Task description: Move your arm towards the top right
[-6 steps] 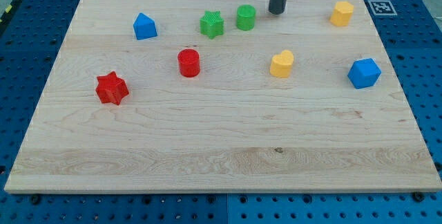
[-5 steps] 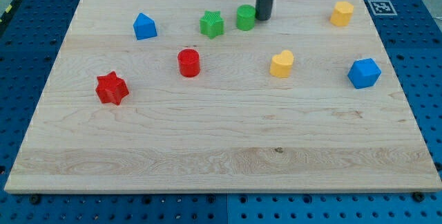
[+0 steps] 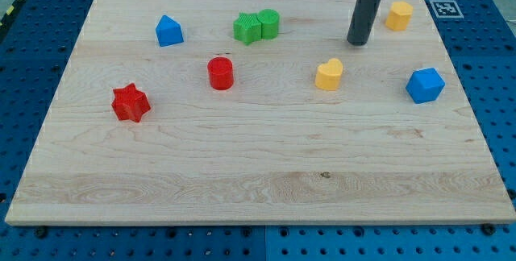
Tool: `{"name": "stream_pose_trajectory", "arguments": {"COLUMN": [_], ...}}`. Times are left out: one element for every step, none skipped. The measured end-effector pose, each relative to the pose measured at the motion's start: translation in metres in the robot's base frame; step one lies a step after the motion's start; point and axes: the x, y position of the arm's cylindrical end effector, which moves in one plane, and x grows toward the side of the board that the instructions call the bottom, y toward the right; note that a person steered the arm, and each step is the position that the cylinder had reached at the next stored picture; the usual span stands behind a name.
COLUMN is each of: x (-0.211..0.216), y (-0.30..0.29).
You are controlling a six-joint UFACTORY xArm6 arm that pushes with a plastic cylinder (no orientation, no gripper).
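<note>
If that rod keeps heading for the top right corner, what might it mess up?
My tip sits just left and below the yellow block near the top right, so a straight push that way would likely shove it toward the board's edge. The yellow heart lies below my tip, probably out of the path.

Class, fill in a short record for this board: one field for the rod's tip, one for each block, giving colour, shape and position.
tip: view's upper right, between the two yellow blocks, touching neither
yellow hexagon block: top right
yellow heart block: below-left of tip
blue cube: right side
green star: top centre, against green cylinder
blue triangle block: upper left
red cylinder: left of centre
red star: far left
</note>
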Motion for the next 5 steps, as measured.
{"name": "stream_pose_trajectory", "arguments": {"x": [0.025, -0.007, -0.06, -0.108, -0.137], "y": [0.004, 0.008, 0.012, 0.011, 0.069]}}
